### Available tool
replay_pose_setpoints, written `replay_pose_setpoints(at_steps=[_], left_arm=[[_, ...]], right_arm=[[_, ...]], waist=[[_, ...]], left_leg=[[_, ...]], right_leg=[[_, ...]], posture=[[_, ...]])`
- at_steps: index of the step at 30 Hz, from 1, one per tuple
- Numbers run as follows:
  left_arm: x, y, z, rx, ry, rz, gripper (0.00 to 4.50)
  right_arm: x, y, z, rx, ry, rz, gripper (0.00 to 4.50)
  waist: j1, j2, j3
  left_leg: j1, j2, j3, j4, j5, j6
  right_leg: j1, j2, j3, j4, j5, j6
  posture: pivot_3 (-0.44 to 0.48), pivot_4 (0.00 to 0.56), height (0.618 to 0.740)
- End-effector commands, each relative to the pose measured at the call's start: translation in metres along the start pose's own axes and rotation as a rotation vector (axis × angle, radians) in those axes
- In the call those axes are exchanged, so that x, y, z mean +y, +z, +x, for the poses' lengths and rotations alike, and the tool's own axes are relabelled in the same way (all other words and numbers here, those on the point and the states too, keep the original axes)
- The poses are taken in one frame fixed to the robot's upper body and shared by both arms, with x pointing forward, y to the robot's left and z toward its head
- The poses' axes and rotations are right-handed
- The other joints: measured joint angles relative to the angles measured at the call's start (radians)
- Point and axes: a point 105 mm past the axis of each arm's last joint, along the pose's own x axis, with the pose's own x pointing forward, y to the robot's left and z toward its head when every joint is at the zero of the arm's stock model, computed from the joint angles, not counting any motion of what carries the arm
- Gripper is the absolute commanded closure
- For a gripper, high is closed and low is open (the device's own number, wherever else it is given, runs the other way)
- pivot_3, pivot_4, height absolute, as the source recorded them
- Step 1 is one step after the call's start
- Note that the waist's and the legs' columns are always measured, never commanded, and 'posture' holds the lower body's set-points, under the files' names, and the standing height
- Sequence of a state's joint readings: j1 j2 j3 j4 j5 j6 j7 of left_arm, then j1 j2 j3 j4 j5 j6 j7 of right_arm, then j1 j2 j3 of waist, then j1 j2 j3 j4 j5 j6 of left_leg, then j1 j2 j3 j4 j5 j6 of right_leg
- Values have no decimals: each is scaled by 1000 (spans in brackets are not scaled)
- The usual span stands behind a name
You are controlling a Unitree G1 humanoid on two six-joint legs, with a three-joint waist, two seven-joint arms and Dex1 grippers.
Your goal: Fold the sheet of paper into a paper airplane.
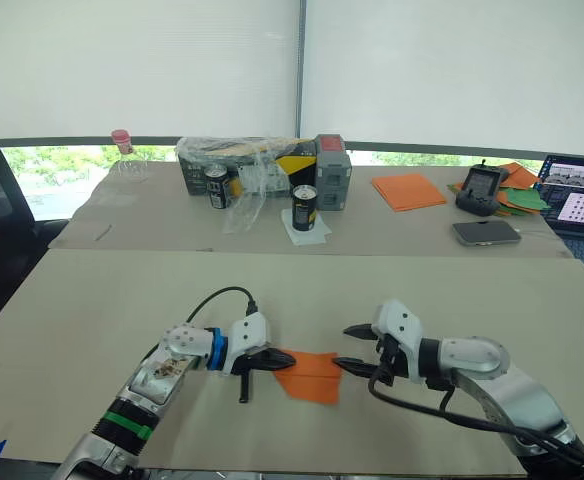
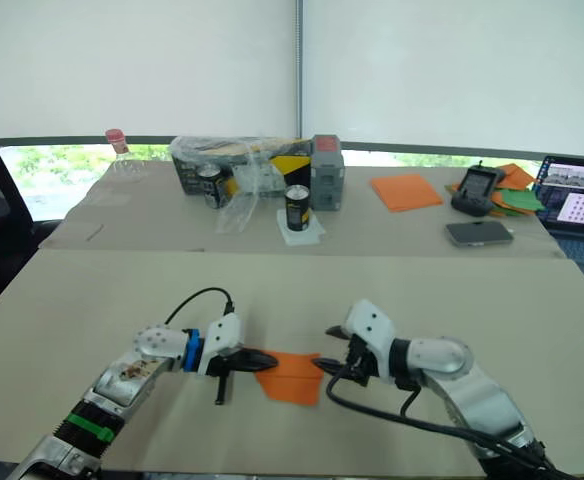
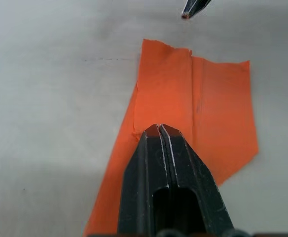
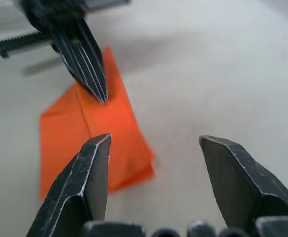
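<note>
The bright-orange sheet of paper [image 1: 310, 377] lies flat on the near table, folded into a creased, layered shape that narrows toward my left arm. My left gripper [image 1: 275, 362] is shut, and its joined tips rest on the paper's left part [image 3: 218, 113]. My right gripper [image 1: 354, 348] is open just off the paper's right edge, one finger above the other, with nothing between them. In the right wrist view the paper [image 4: 85, 138] lies beyond the spread fingertips [image 4: 97, 148], with the left gripper [image 4: 100, 94] pressing on it.
On the far table stand two cans [image 1: 304, 207], a plastic-wrapped box [image 1: 242, 165], a grey box [image 1: 332, 172], a bottle [image 1: 124, 160], flat orange sheets [image 1: 408, 190], a controller [image 1: 482, 190], a phone [image 1: 485, 232], an orange-and-green paper pile [image 1: 520, 190] and a laptop [image 1: 580, 200].
</note>
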State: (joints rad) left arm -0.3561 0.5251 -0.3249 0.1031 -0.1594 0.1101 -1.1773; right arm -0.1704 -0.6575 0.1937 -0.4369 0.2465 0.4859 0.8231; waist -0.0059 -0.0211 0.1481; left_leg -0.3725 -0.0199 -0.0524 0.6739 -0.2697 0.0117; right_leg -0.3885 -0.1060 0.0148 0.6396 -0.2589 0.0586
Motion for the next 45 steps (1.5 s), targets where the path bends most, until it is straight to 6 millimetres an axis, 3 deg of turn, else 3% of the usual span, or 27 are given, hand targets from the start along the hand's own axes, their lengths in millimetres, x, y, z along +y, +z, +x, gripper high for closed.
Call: replay_pose_setpoints(at_steps=[1,8,17,21,26,38,45], left_arm=[[-10,-11,5,47,-52,-14,4500],[-8,-8,6,50,-51,-5,4500],[-9,-9,2,57,-39,-13,4500],[-14,-2,12,39,-86,-10,4500],[-20,-11,12,95,-114,21,4500],[-17,-60,-28,241,-1,-74,4500],[-14,-72,-52,296,36,-154,4500]], right_arm=[[5,13,8,-71,-32,-74,2101],[27,-8,26,-85,7,67,4487],[36,-50,37,62,46,175,4487],[42,-66,36,147,54,190,4487],[41,-68,38,159,49,195,4487],[39,-68,41,160,45,188,4487],[34,-67,43,160,46,186,4487]], waist=[[0,0,0],[1,0,0],[-6,0,0],[-6,0,0],[-6,0,-2],[-11,0,-11],[-14,0,-11]], left_leg=[[0,0,0,0,0,0],[0,0,0,0,0,0],[1,0,0,0,0,0],[1,0,0,0,0,0],[3,0,0,0,0,0],[6,2,0,-5,0,0],[21,4,0,-13,0,0]], right_leg=[[0,0,0,0,0,0],[0,0,0,-1,0,0],[0,0,0,0,0,0],[1,0,0,0,0,0],[2,0,0,0,0,0],[3,1,1,0,0,-1],[14,5,1,0,-4,-5]], posture=[[0,150,740],[0,150,740],[0,150,740],[0,150,740],[0,150,740],[0,150,740],[0,150,740]])
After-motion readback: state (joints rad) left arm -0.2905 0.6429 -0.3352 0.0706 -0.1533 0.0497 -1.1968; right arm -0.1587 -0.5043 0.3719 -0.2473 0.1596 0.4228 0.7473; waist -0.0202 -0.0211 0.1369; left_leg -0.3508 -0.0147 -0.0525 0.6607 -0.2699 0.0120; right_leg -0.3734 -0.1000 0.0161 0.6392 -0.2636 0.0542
